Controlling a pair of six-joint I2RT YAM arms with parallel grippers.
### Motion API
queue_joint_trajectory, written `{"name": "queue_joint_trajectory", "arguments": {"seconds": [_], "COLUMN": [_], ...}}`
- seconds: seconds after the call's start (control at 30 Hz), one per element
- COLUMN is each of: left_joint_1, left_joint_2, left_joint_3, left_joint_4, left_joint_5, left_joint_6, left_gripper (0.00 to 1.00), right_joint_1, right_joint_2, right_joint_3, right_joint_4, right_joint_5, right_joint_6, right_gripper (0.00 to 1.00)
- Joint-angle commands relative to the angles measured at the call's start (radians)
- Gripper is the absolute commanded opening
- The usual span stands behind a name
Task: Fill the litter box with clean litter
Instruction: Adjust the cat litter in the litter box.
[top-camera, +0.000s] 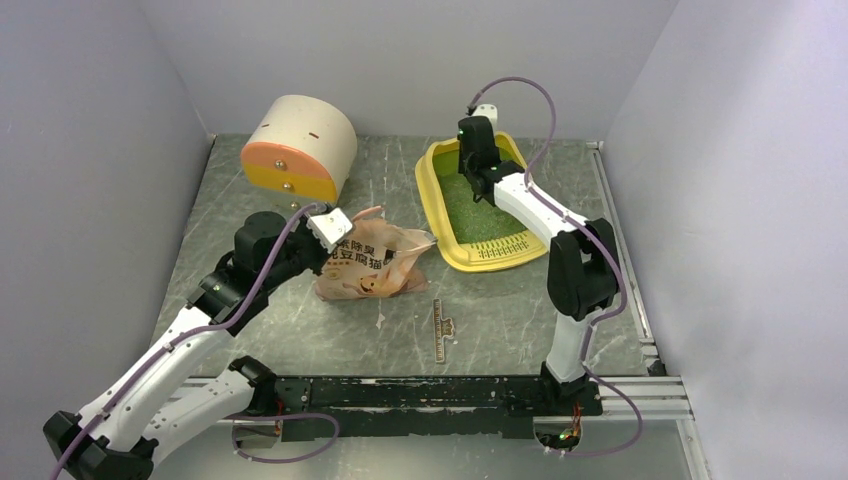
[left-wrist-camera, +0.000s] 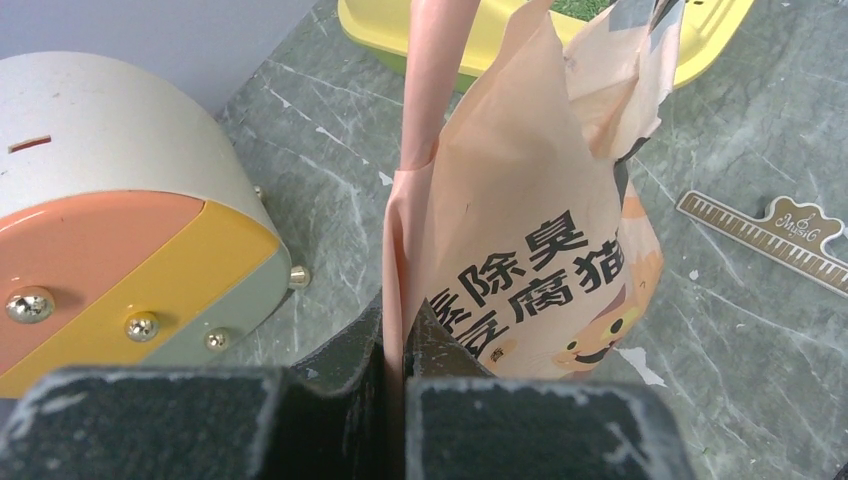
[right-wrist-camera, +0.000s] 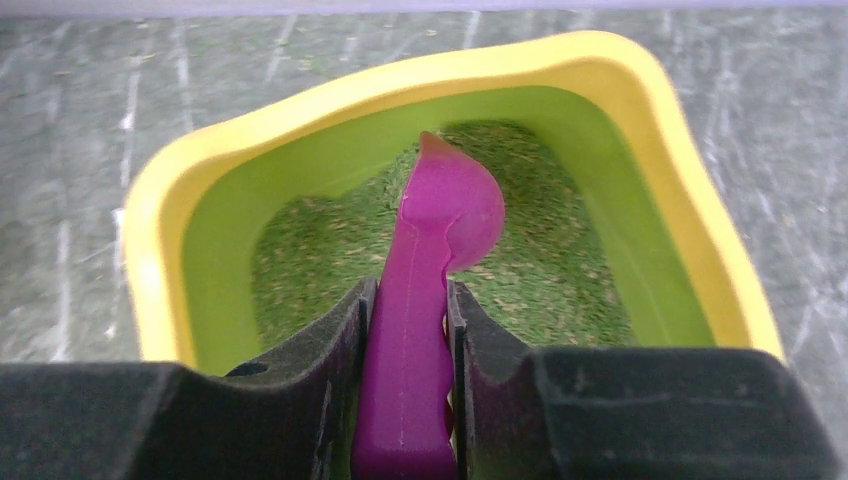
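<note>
The yellow litter box (top-camera: 445, 245) with its lime-green inner pan (right-wrist-camera: 215, 215) sits at the back right, holding a layer of pale greenish clean litter (top-camera: 478, 215) (right-wrist-camera: 560, 280). My right gripper (top-camera: 474, 170) (right-wrist-camera: 408, 310) hangs over the box's far end, shut on the handle of a magenta scoop (right-wrist-camera: 440, 215) whose bowl points down into the litter. The pink printed bag (top-camera: 370, 262) (left-wrist-camera: 530, 240) is held up over the table left of the box. My left gripper (top-camera: 325, 228) (left-wrist-camera: 395, 335) is shut on the bag's flat edge seam.
A cream-and-orange cylindrical container (top-camera: 300, 150) (left-wrist-camera: 110, 210) stands at the back left, close to the left gripper. A small ruler-like strip (top-camera: 438, 330) (left-wrist-camera: 770, 235) lies on the marble table in front of the bag. Grey walls enclose three sides.
</note>
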Motion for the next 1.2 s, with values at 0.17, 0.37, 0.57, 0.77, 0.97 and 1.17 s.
{"name": "queue_joint_trajectory", "arguments": {"seconds": [0.17,0.37,0.57,0.77,0.97,1.17], "left_joint_1": [0.004,0.004,0.005,0.004,0.006,0.004], "left_joint_2": [-0.049,-0.054,-0.055,-0.06,-0.069,-0.076], "left_joint_3": [0.026,0.029,0.026,0.028,0.031,0.024], "left_joint_4": [0.056,0.053,0.051,0.051,0.037,0.019], "left_joint_5": [-0.016,-0.021,-0.023,-0.026,-0.025,-0.033], "left_joint_6": [-0.002,0.001,0.005,0.005,0.001,0.012], "left_gripper": [0.05,0.05,0.05,0.05,0.05,0.05], "right_joint_1": [0.013,-0.016,-0.018,-0.018,-0.002,0.019], "right_joint_2": [-0.064,-0.022,0.031,0.055,0.028,-0.006], "right_joint_3": [-0.003,0.021,0.042,0.011,-0.023,-0.042], "right_joint_4": [0.052,0.056,0.061,0.104,0.142,0.121], "right_joint_5": [-0.007,0.109,0.125,0.032,-0.046,-0.187], "right_joint_6": [-0.016,-0.05,-0.08,-0.078,-0.082,-0.04], "right_gripper": [0.0,0.0,0.0,0.0,0.0,0.0]}}
